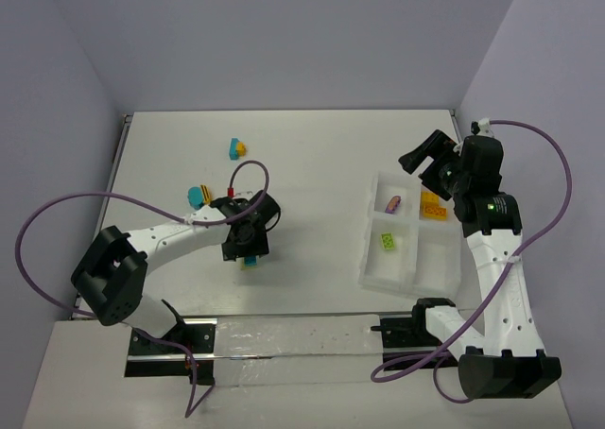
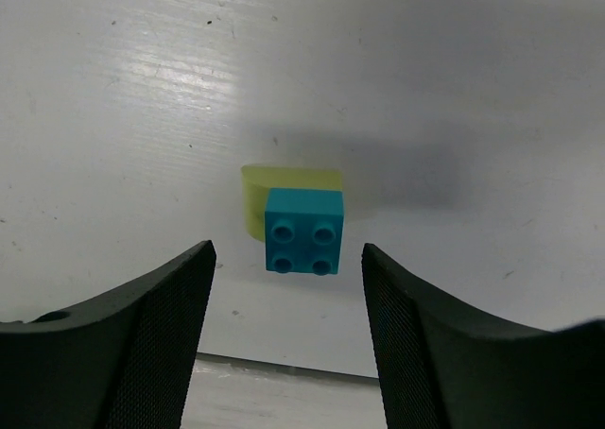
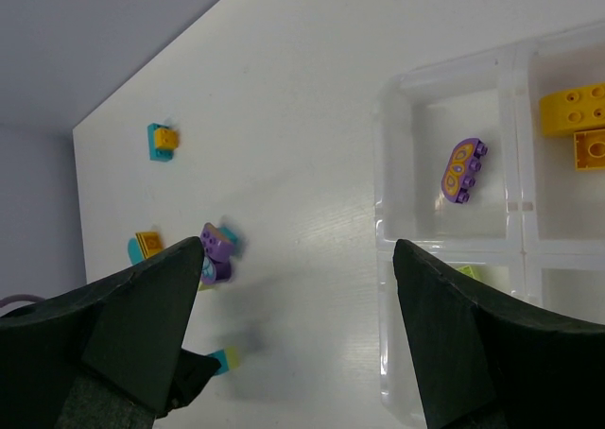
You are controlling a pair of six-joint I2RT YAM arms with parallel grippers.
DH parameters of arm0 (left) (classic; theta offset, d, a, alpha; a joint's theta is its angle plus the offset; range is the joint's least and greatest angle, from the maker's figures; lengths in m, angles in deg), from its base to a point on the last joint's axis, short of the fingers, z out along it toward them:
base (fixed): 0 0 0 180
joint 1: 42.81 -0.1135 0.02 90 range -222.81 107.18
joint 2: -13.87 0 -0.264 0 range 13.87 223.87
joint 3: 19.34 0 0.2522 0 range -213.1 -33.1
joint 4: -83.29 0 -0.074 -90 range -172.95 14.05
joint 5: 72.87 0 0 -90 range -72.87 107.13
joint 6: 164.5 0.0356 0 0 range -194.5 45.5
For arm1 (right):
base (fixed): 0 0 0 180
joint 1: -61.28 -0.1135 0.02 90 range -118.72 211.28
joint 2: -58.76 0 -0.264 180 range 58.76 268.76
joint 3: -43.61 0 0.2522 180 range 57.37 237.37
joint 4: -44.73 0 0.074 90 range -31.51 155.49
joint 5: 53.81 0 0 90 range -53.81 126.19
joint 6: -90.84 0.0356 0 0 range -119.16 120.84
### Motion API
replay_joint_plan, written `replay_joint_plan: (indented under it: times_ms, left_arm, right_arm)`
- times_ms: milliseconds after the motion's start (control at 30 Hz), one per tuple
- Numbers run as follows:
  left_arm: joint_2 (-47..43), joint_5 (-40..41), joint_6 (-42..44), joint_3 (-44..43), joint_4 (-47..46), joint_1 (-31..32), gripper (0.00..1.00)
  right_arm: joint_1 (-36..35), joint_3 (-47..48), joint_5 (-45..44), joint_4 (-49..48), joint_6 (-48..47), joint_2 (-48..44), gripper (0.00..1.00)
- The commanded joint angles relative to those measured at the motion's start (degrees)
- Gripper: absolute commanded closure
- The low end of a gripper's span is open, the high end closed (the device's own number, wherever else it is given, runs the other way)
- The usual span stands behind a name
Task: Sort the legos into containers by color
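A teal brick (image 2: pixel 302 231) joined to a lime brick (image 2: pixel 284 185) lies on the table. My left gripper (image 2: pixel 286 283) is open just above and around it, not touching; in the top view the gripper (image 1: pixel 248 242) hovers over the pair (image 1: pixel 250 260). A teal-orange pair (image 1: pixel 236 147) lies far back, and another (image 1: pixel 197 196) beside the left arm. A purple-and-teal cluster (image 3: pixel 217 252) shows in the right wrist view. The tray (image 1: pixel 412 276) holds a purple brick (image 1: pixel 393 202), orange bricks (image 1: pixel 433 207) and a lime brick (image 1: pixel 388 243) in separate compartments. My right gripper (image 1: pixel 423 157) is open and empty above the tray's far edge.
A clear flat strip with black brackets (image 1: pixel 284 339) lies along the near edge between the arm bases. Purple cables (image 1: pixel 57 212) loop from both arms. Grey walls close the table at the back and sides. The tray's near-right compartment (image 1: pixel 437 259) holds nothing.
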Motion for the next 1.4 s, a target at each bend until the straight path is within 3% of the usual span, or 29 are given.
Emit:
replay_joint_plan:
  times_ms: [0,300,400,467,633,667,700,833,1000,1200,1367]
  left_arm:
    - [0.32,-2.11,-1.19,1.26,-4.13,0.28,0.34]
    - [1.93,-2.51,-0.92,1.99,-6.13,0.46,0.44]
    - [2.73,-1.88,-0.38,1.11,-5.87,0.46,0.53]
    - [3.20,-1.56,0.20,0.63,-5.78,0.46,0.61]
    - [-1.05,-4.61,6.08,-4.33,-5.08,-0.59,0.94]
    - [-1.19,-4.89,6.28,-6.14,-5.08,-0.73,0.94]
    - [-3.04,-9.13,9.04,-9.90,-5.11,-2.72,1.00]
    - [-3.32,-30.73,17.89,-21.32,-5.68,-10.78,1.00]
    - [2.98,-54.14,23.55,-30.19,-7.29,-15.64,1.00]
    - [5.91,-66.82,18.70,-27.74,-17.33,-16.41,1.00]
    - [5.17,-74.31,16.92,-24.54,-22.91,-16.50,1.00]
  right_arm:
    - [-0.35,0.03,0.57,-2.93,-0.11,0.06,0.11]
    - [-0.35,0.19,0.52,-3.03,-0.02,0.06,0.11]
    - [-0.35,0.36,0.57,-3.14,0.06,0.23,0.11]
    - [-0.35,0.50,0.69,-3.17,0.20,0.29,0.11]
    - [-0.35,1.15,3.49,-3.74,-0.93,0.85,0.12]
    - [-0.35,1.17,3.65,-3.90,-1.42,0.94,0.12]
    - [-0.35,1.40,6.00,-5.02,-2.63,0.93,0.13]
    - [-1.57,0.05,15.80,-10.54,-7.22,0.14,0.10]
    - [-12.71,-0.38,17.83,-12.15,-17.92,0.96,0.11]
    - [-28.51,-4.27,14.69,-14.86,-32.09,0.21,0.14]
    - [-34.18,-6.05,11.15,-13.23,-42.02,0.76,0.17]
